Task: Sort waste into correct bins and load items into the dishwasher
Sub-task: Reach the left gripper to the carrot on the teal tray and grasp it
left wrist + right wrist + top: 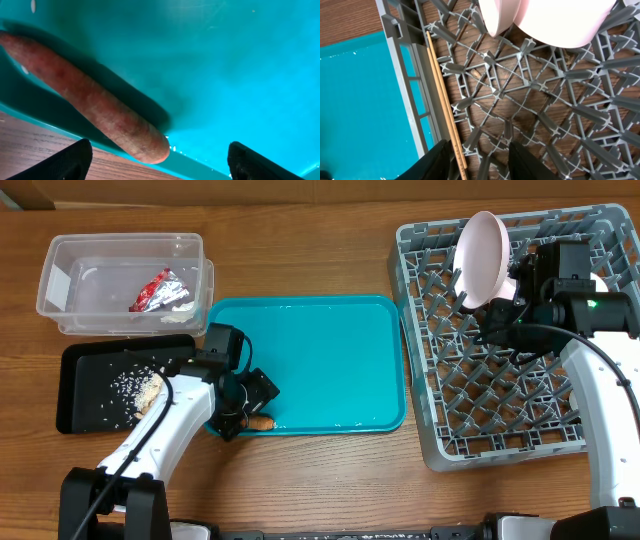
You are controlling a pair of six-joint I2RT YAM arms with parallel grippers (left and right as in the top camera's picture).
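One carrot [95, 107], one foil wrapper [158, 292], two dishes [482, 252], two chopsticks [441, 100] and a loose scatter of food scraps [127, 386] are in view. There are two arms, each with one hand.

The left hand [159, 161] is spread wide and grips nothing. Its two dark fingertips [75, 161] stand on either side of the carrot's blunt end, clear of it. The right hand [482, 161] is part open with only the dishwasher rack [500, 420] showing between its fingers, and the dishes are beyond them.

The carrot is small, orange-brown and rough-skinned, tapering along its length. It lies in the near left corner of the smooth, glossy teal tray [330, 330], against the rim. The wrapper is crumpled red and silver and sits in the clear plastic tub [60, 280]. The scraps are white rice-like grains with a beige clump. They rest in the shallow black tray [75, 370], just left of the teal one.

The dishes are round and pale pink-white, standing tilted among the pegs at the rack's far side. The rack is square grey plastic with a lattice base. The thin pale wooden chopsticks lie side by side along its left wall. The table [320, 240] is brown wood grain.
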